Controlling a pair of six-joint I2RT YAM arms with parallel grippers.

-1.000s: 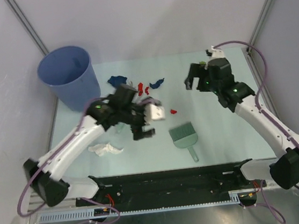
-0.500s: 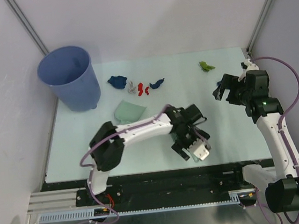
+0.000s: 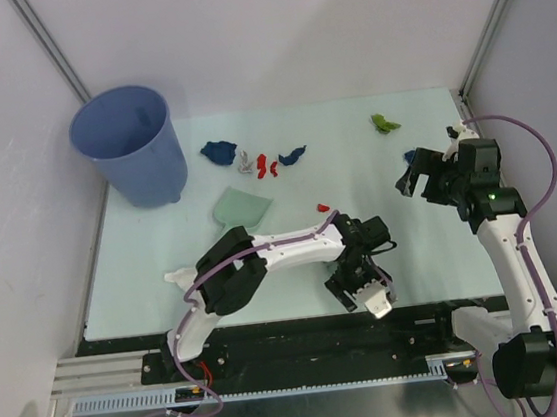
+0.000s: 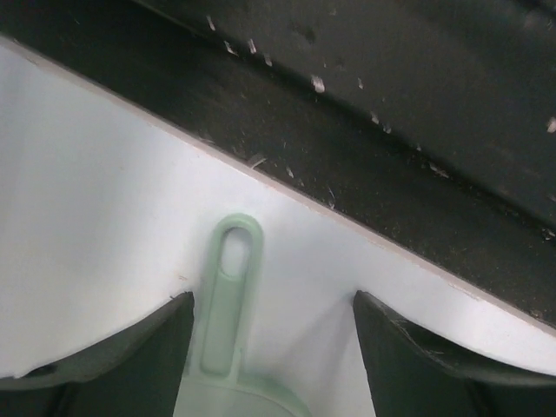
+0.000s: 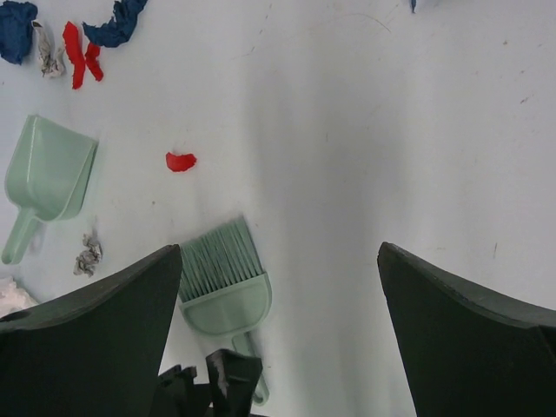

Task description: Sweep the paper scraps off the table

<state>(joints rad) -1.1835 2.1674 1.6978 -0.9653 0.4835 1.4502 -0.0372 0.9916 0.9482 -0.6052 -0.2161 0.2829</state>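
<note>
**Top external and wrist views: left gripper astride brush handle, scraps unswept**

Left gripper (image 3: 360,288) was found at the near edge of the table (image 3: 434,251), low over the brush (image 5: 224,282). The left wrist view showed its fingers (image 4: 113,356) standing apart on either side of the brush handle (image 4: 233,295), not clamped on it. Right gripper (image 3: 411,175) hung above the table's right side, jaws wide, nothing between them.

Paper scraps (image 3: 267,163) lay on the table. A dark blue, grey and red cluster sat toward the far edge, near the blue bucket (image 3: 130,143). An olive green wad (image 3: 383,122) lay at the far right, one red scrap (image 3: 323,206) lay mid-table, and a white wad (image 3: 179,277) lay by the left arm. Dustpan (image 3: 240,207) lay just nearer than the cluster, well apart from the brush.
</note>
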